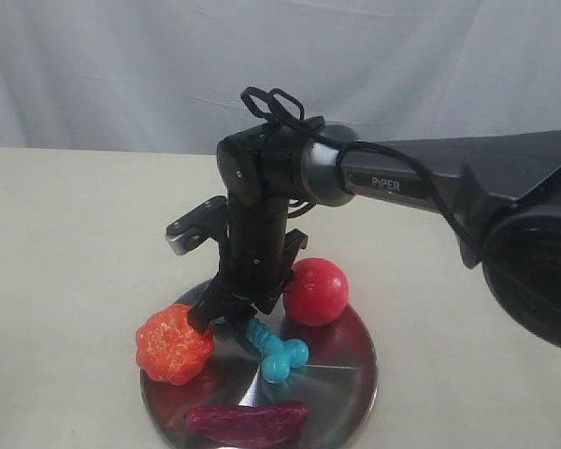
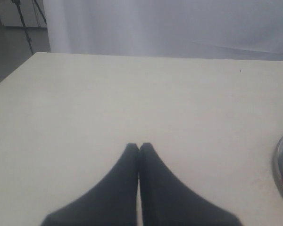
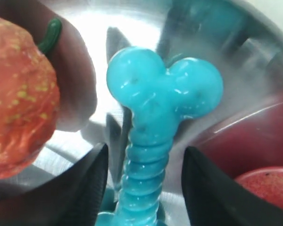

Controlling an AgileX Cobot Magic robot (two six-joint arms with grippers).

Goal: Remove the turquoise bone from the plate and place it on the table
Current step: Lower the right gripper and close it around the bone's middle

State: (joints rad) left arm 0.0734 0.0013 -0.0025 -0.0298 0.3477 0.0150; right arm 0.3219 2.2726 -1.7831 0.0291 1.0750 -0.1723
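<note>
The turquoise bone lies on the silver plate near its middle. My right gripper reaches down over it. In the right wrist view the gripper is open, and its two black fingers stand either side of the ribbed shaft of the bone, with gaps on both sides. The bone's knobbed end points away from the wrist. My left gripper is shut and empty above the bare cream table, with the plate's rim at the edge of that view.
Also on the plate are a red apple behind the bone, an orange bumpy toy to its left, and a dark purple toy at the front. Bare table spreads all round. A white curtain hangs behind.
</note>
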